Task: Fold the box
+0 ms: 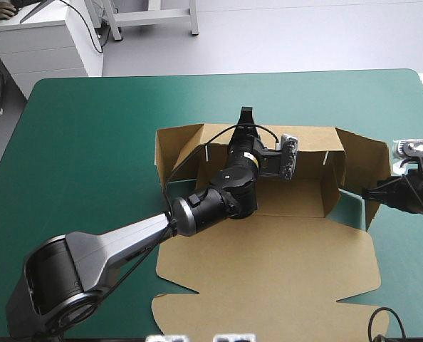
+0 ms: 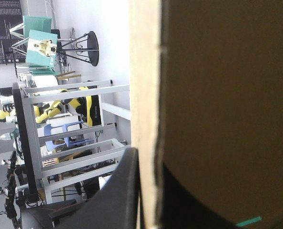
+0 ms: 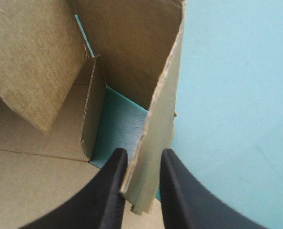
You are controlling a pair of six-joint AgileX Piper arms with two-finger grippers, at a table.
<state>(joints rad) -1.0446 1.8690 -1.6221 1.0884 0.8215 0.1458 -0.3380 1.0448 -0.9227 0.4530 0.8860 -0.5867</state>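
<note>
Flat-cut brown corrugated-board box (image 1: pixel 268 263), part erected, on the teal-green covered tabletop (image 1: pixel 90 142). It lies from the centre toward the right edge, with its broad lid panel flat and reaching the near edge. The long far wall (image 1: pixel 311 146) stands upright, its long axis parallel to the tabletop's far edge. The left gripper (image 1: pixel 246 114), with two black fin-shaped fingers, reaches across the box floor and pinches the top edge of that wall near its middle. Its own wrist view shows it all but closed, one finger on each face of the board. The right gripper (image 3: pixel 142 152) is likewise nearly closed, on the top edge of the raised end flap (image 3: pixel 156 119) at the box's right end. A short corner tab (image 3: pixel 91 114) stands just inside that flap, with a wedge of cover showing between them. Judged next step: swing the flap inward against the tab. The right arm is the nearer for this, while the left steadies the wall.
</note>
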